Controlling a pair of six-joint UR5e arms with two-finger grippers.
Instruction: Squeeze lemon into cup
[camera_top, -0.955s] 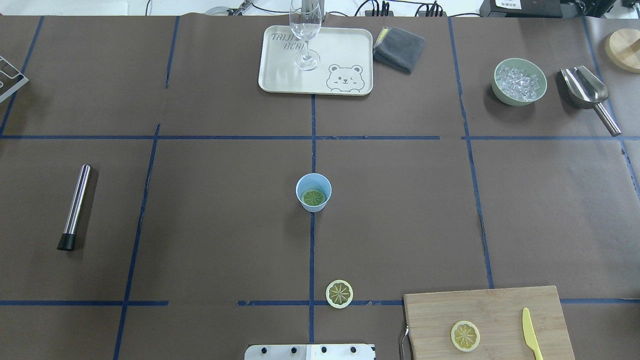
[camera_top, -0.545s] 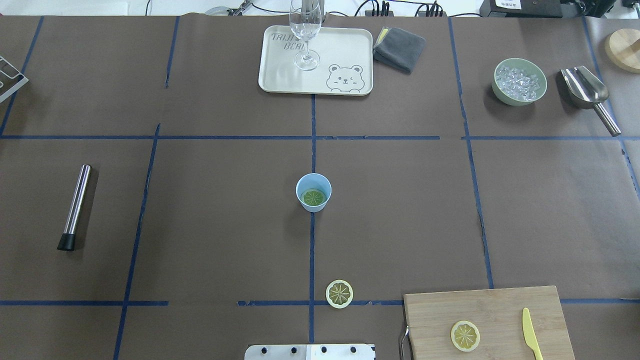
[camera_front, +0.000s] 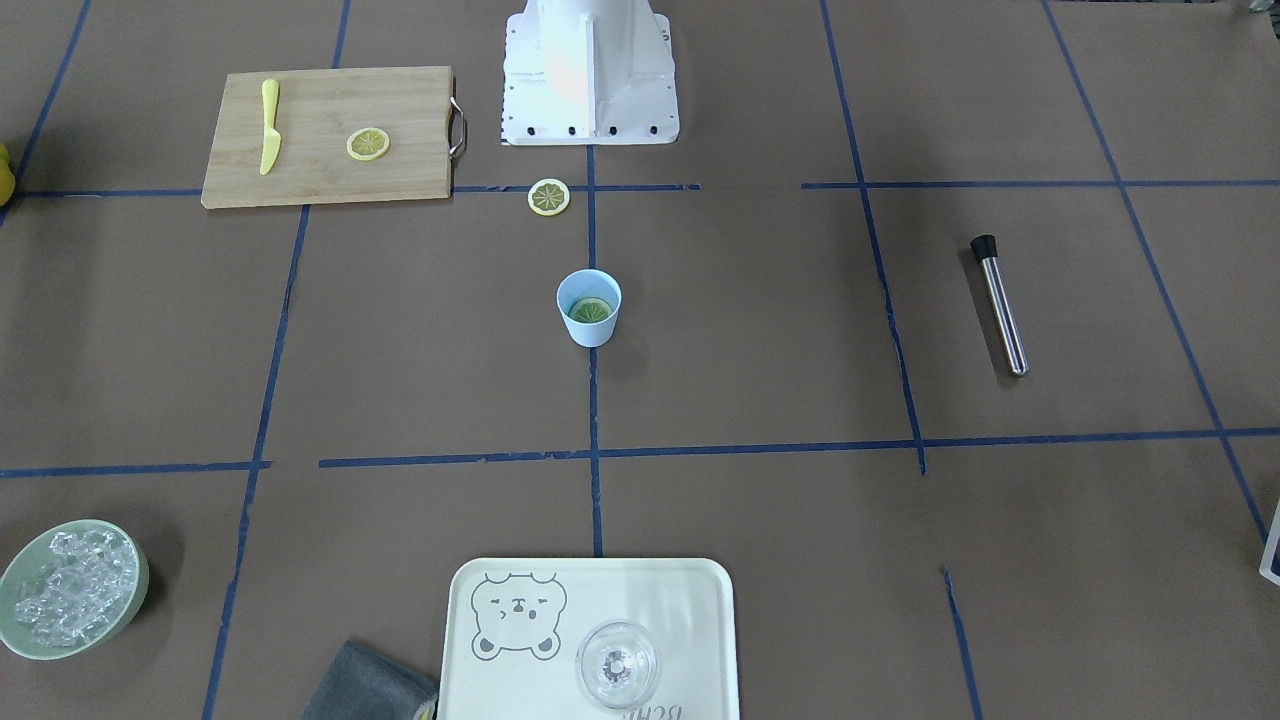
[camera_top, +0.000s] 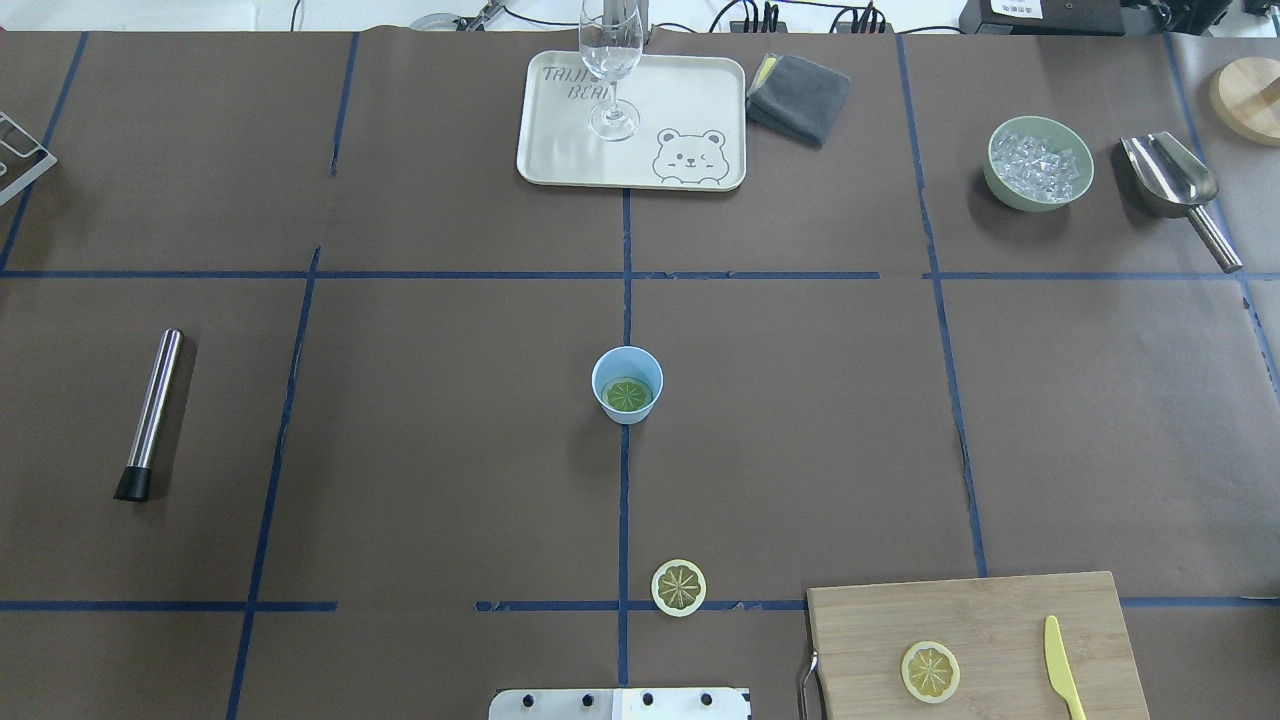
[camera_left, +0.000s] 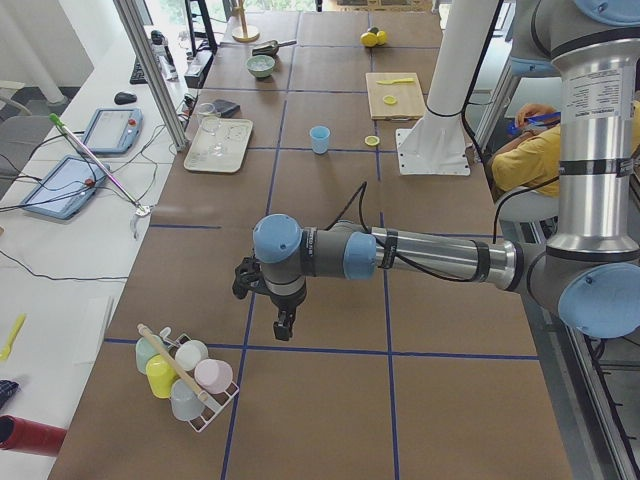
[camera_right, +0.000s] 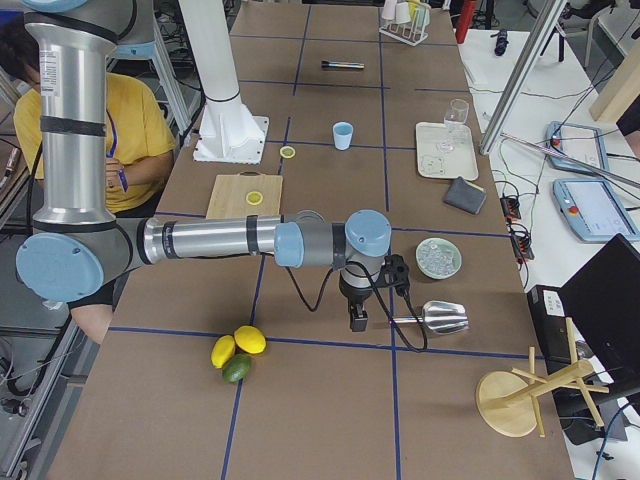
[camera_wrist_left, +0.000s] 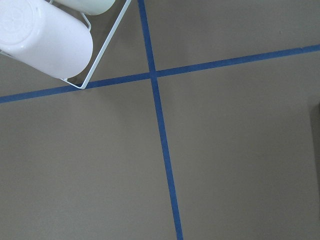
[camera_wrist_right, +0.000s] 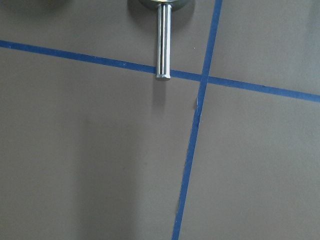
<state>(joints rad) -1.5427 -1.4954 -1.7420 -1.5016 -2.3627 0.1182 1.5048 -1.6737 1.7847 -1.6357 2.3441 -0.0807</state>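
The light-blue cup (camera_top: 627, 372) stands upright at the table's middle, with a green citrus slice (camera_top: 629, 395) lying inside it. It also shows in the front view (camera_front: 589, 325). One lemon slice (camera_top: 679, 587) lies on the table nearer the robot base. Another lemon slice (camera_top: 930, 671) lies on the wooden cutting board (camera_top: 980, 610). My left gripper (camera_left: 285, 325) hangs far from the cup, near a rack of cups (camera_left: 185, 375). My right gripper (camera_right: 356, 320) hangs at the other end, by a metal scoop (camera_right: 440, 318). I cannot tell whether either is open or shut.
A tray (camera_top: 690, 100) with a wine glass (camera_top: 610, 60), a grey cloth (camera_top: 798, 97) and a bowl of ice (camera_top: 1038, 164) stand along the far edge. A steel muddler (camera_top: 150, 415) lies at left. A yellow knife (camera_top: 1062, 668) is on the board. Whole lemons (camera_right: 238, 345) lie near the right arm.
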